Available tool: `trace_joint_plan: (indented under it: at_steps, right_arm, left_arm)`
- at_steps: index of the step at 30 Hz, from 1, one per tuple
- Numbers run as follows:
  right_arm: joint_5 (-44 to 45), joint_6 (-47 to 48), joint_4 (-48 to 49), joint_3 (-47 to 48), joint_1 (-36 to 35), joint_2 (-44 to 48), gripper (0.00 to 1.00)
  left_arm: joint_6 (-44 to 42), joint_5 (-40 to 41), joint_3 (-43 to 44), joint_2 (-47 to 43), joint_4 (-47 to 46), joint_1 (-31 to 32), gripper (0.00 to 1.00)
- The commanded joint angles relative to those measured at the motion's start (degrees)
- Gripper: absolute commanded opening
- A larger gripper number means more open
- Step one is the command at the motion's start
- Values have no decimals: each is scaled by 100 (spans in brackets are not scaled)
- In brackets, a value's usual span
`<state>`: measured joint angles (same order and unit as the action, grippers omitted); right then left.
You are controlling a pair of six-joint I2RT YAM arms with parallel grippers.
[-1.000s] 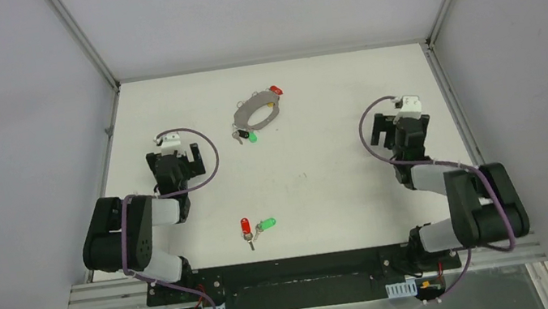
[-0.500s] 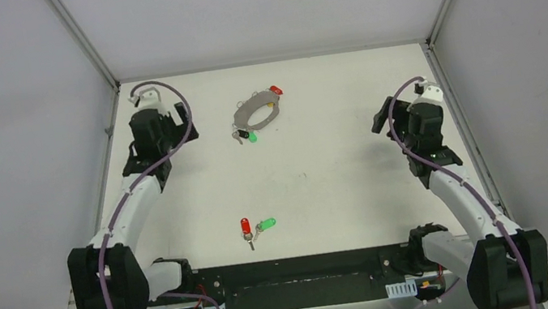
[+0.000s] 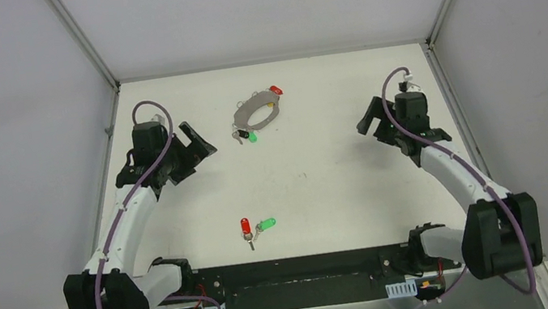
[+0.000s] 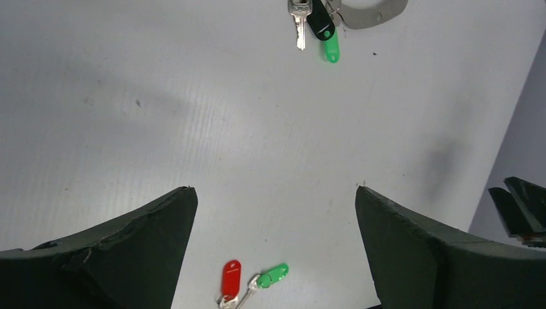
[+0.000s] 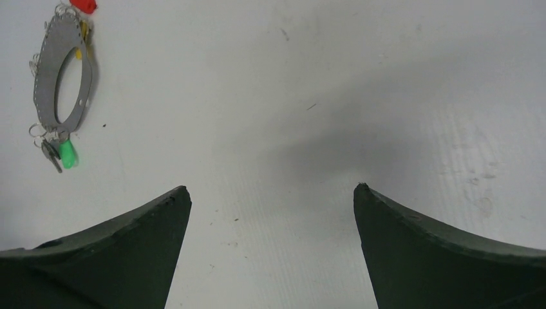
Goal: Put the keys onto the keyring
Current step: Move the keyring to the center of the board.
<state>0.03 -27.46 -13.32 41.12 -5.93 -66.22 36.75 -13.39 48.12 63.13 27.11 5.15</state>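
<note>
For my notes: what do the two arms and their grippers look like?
The left arm and right arm have white links between black joint housings, each with a purple cable looping along it. The left gripper and right gripper carry broad, dark, wedge-shaped fingers with slightly rough edges. No markings show.

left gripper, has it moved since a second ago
Yes. In the top view the left gripper has swung out and right, closer to the keyring, which lies where it was.

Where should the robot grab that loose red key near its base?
Probably the red key by its plastic head, from straight above: it lies flat, and the head is its widest part, splayed clear of the green key beside it.
</note>
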Motion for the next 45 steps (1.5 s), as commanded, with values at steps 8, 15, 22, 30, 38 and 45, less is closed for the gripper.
trace_joint_plan:
  at_steps: [8, 15, 22, 30, 38, 45]
  right_arm:
    - [-1210, -49, -288, 2672, -1292, -2994, 96]
    - [-1835, -376, -394, 4720, -1568, -4818, 78]
    - [-2465, -588, -230, 6228, -1891, -6070, 55]
    - [-2297, -599, -1098, 8390, -2350, -7594, 13]
    - [-1211, -717, -2101, 9258, -2411, -8212, 0]
    - [-853, -588, -2369, 9274, -2419, -8280, 0]
  left_arm:
    - [878, -1223, -87, 428, -255, -45, 93]
    - [875, -1486, -164, 306, -362, -49, 92]
    - [864, -1782, -306, 28, -506, -49, 93]
    - [998, -1925, -626, -506, -640, -49, 92]
    - [1018, -2256, -571, -478, -635, -49, 92]
    - [1088, -2468, -707, -492, -630, -49, 92]
